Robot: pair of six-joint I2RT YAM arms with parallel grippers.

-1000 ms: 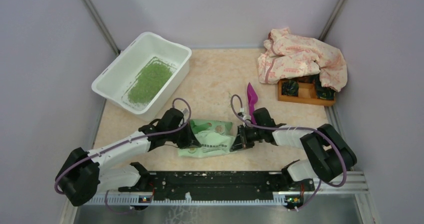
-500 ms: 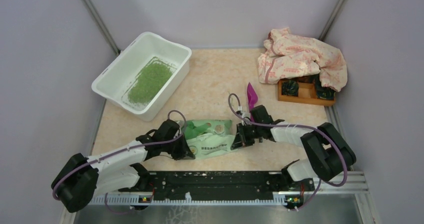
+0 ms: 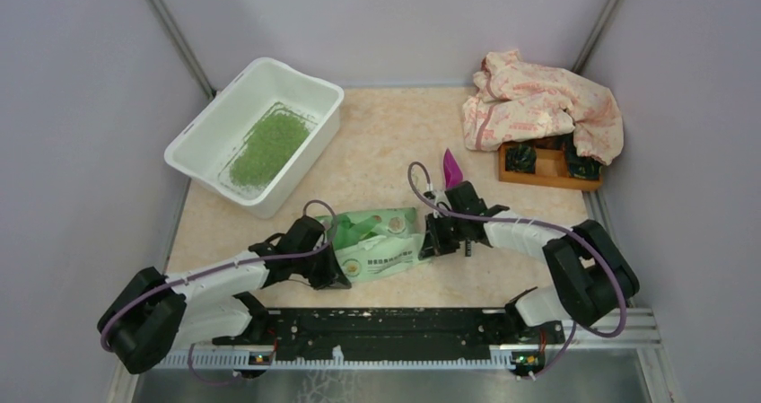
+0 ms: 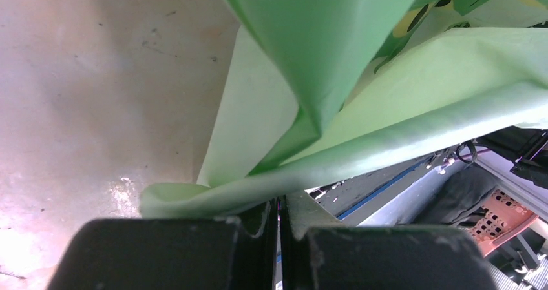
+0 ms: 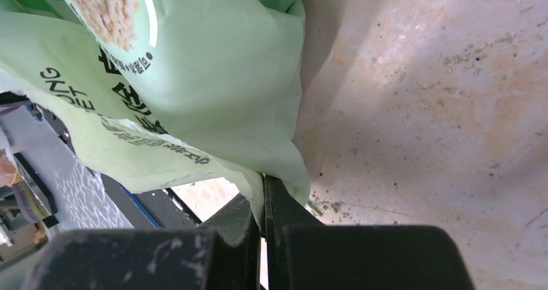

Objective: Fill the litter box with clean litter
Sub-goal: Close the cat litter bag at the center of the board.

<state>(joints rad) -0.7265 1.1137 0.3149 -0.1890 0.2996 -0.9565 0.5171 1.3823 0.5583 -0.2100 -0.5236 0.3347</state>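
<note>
The white litter box (image 3: pixel 301 78) stands at the far left, and a patch of green clean litter (image 3: pixel 267 147) lies on its floor. A light green printed bag (image 3: pixel 379 241) hangs spread between both grippers near the table's front. My left gripper (image 3: pixel 338 273) is shut on the bag's near left edge. In the left wrist view the bag's folded rim (image 4: pixel 362 154) runs across the closed fingertips of the left gripper (image 4: pixel 279 203). My right gripper (image 3: pixel 428 240) is shut on the bag's right edge. The right wrist view shows the film (image 5: pixel 213 77) pinched in the right gripper (image 5: pixel 263 188).
A purple scoop (image 3: pixel 451 167) lies just behind the right gripper. An orange wooden tray (image 3: pixel 544 171) sits at the far right, half under a patterned cloth (image 3: pixel 538 102). The black base rail (image 3: pixel 395 324) runs along the near edge. Litter crumbs (image 5: pixel 323 206) dot the tabletop.
The left gripper has pulled back toward the near edge and the right gripper has shifted slightly away. The bag, crumpled before, is now drawn out flatter between them.
</note>
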